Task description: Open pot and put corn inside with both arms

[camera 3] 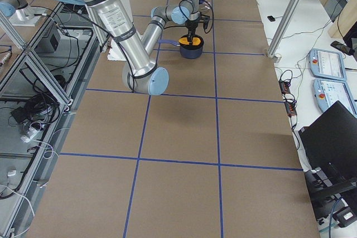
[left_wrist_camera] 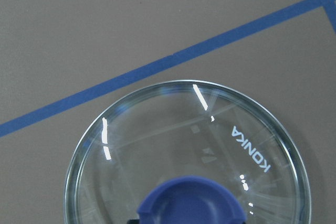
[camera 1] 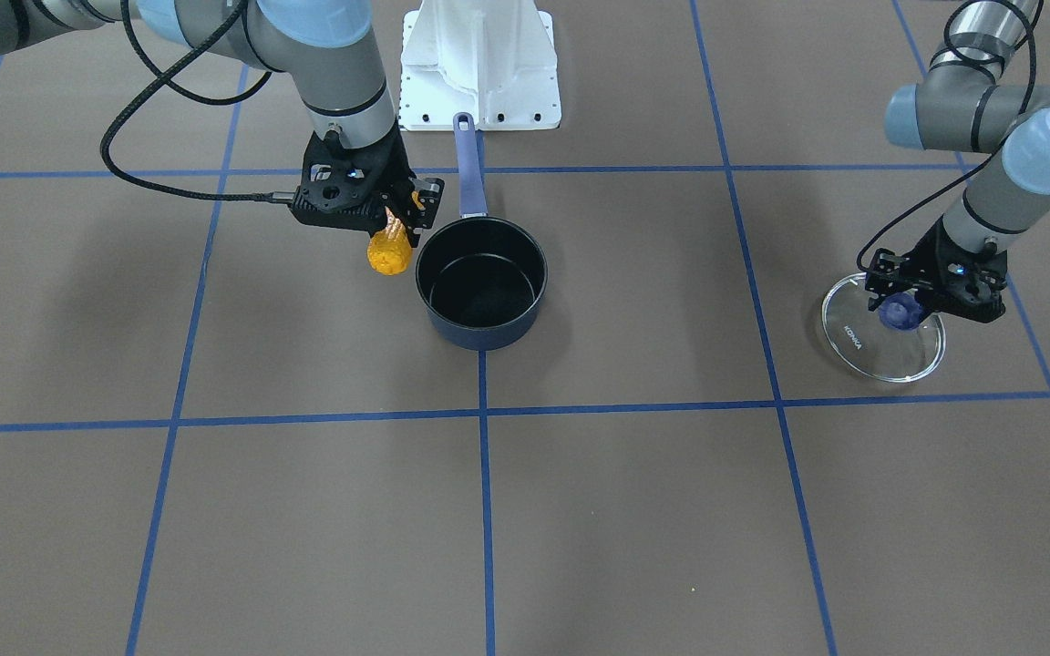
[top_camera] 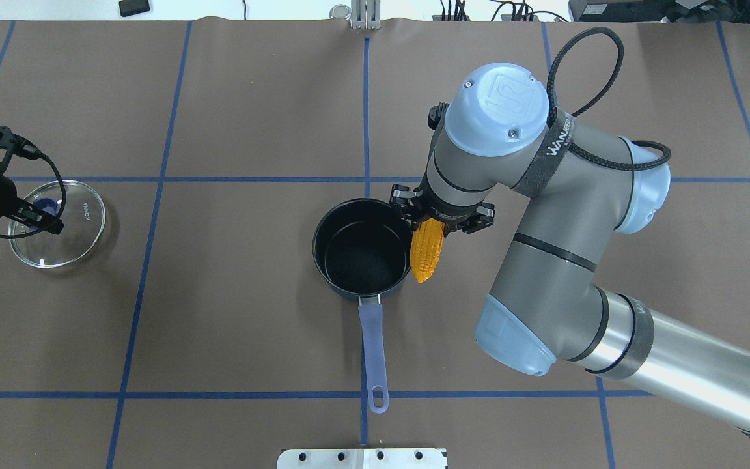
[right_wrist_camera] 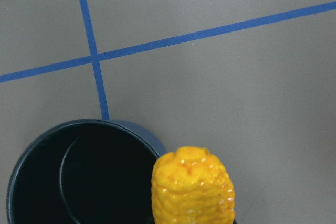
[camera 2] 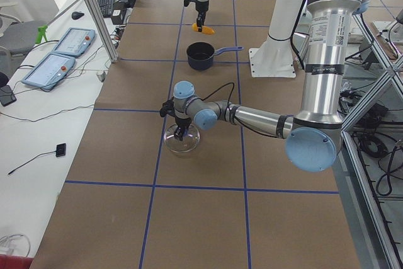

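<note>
Overhead exterior gives me the clearest read: my right hand (top_camera: 439, 221) is pinching the thick end of the corn (top_camera: 427, 251), so the cob hangs level just beside the rim of the pot (top_camera: 359, 257), on the robot's right side of it. Held level like that, I judge it can slip straight into the opening once it is carried over the middle; for now it sits at the edge, not inside.

The lid (top_camera: 79, 241) lies flat on the counter (top_camera: 251, 98), well apart on the robot's left, which leaves the pot open and out of the corn's way. My left hand (top_camera: 40, 215) straddles its knob (camera 1: 899, 312); I cannot tell whether it is squeezing or loose.

The handle (top_camera: 374, 345) points toward the robot's base, clear of both arms.

Count: one pot, one corn, one lid, two arms.
</note>
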